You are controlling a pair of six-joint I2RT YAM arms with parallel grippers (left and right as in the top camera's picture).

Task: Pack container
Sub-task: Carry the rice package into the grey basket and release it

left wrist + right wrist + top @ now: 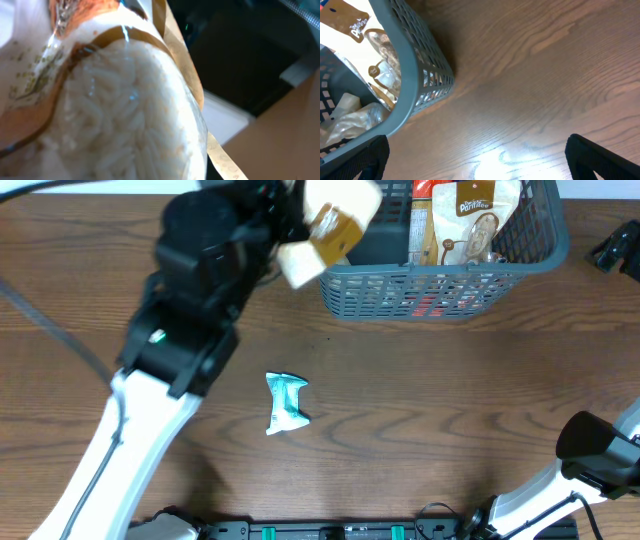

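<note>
While left fingers clasp a rice packet over the container rim, right fingers wide

container left side free, packets right

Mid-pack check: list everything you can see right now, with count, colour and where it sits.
basket: 1, grey-blue, top right of the overhead view
rice packet: 1, clear with gold-brown trim, held aloft over the basket's left rim
brown packet: 1, brown and white, standing in the basket; more packets lie under it, count unclear
teal packet: 1, teal and white, mid-table, apart from the basket
black object: 1, right edge, cannot tell what it is
table: 1, brown wood
left gripper: 1, black, shut on the rice packet
right gripper: 1, black, open, over bare table beside the basket
</note>
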